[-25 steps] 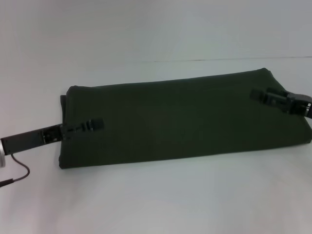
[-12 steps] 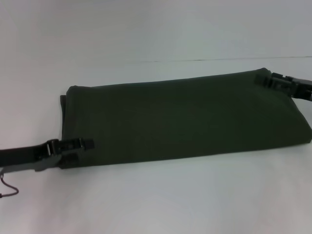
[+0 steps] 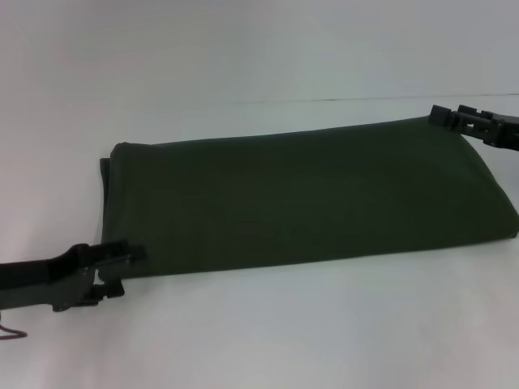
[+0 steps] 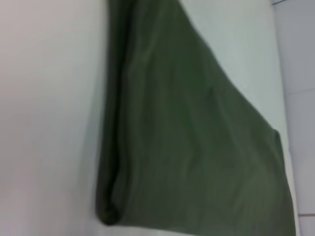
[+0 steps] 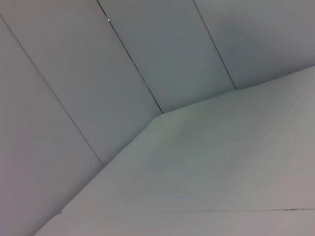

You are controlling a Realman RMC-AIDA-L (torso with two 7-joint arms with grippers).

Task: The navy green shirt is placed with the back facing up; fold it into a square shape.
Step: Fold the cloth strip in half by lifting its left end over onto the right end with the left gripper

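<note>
The navy green shirt [image 3: 308,198] lies folded into a long dark olive band across the white table [image 3: 268,332], plain side up. My left gripper [image 3: 128,269] is at the shirt's near left corner, low over the table, with its fingers [image 3: 130,252] spread around the cloth's edge. My right gripper [image 3: 443,117] hovers at the shirt's far right corner. The left wrist view shows the shirt [image 4: 197,147] with its rolled fold edge. The right wrist view shows no shirt.
The white table [image 5: 221,162] meets a pale panelled wall [image 5: 123,59] behind. Bare table surface lies in front of the shirt and to its left. A thin cable [image 3: 12,331] hangs under the left arm.
My left gripper has slid back off the shirt toward its near left corner. My right gripper has moved off the cloth to the far right corner.
</note>
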